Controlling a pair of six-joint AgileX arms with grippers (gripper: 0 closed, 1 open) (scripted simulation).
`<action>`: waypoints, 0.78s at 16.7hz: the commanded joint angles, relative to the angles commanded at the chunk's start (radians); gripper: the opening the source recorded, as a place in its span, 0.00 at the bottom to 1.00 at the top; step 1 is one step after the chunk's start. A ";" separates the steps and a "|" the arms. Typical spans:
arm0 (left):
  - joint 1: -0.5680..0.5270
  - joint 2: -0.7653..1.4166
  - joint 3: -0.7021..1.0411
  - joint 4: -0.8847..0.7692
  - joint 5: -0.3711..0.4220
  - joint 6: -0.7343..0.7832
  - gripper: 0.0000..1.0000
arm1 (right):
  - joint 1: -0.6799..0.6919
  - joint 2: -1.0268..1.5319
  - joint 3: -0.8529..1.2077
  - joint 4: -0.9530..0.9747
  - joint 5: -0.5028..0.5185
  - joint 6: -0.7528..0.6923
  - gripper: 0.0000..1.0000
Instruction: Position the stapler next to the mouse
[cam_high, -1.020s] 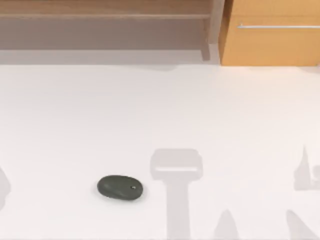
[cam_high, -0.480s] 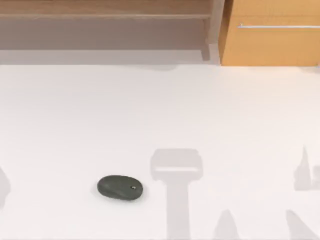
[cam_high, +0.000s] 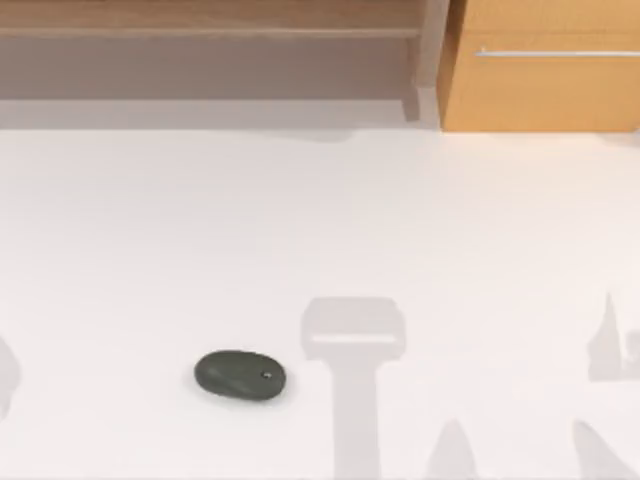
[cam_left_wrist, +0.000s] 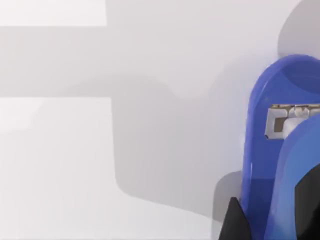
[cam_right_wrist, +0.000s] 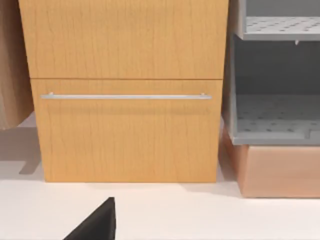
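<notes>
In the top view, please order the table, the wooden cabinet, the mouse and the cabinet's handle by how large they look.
1. Table
2. Cabinet
3. Mouse
4. Handle: it is longer than the mouse but very thin, so it covers less of the picture.

The left hand (cam_left_wrist: 265, 220) hung low over the worktop (cam_left_wrist: 60, 175), its dark fingertips (cam_left_wrist: 235, 220) standing on either side of the blue stapler (cam_left_wrist: 272, 150); whether they pressed it could not be told. One dark fingertip of the right hand (cam_right_wrist: 97, 222) showed against the white worktop.
</notes>
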 joint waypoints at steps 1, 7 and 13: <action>0.000 0.000 0.000 0.000 0.000 0.000 0.00 | 0.000 0.000 0.000 0.000 0.000 0.000 1.00; -0.001 -0.019 0.018 -0.032 0.004 -0.002 0.00 | 0.000 0.000 0.000 0.000 0.000 0.000 1.00; -0.002 -0.067 0.062 -0.128 0.004 -0.004 0.00 | 0.000 0.000 0.000 0.000 0.000 0.000 1.00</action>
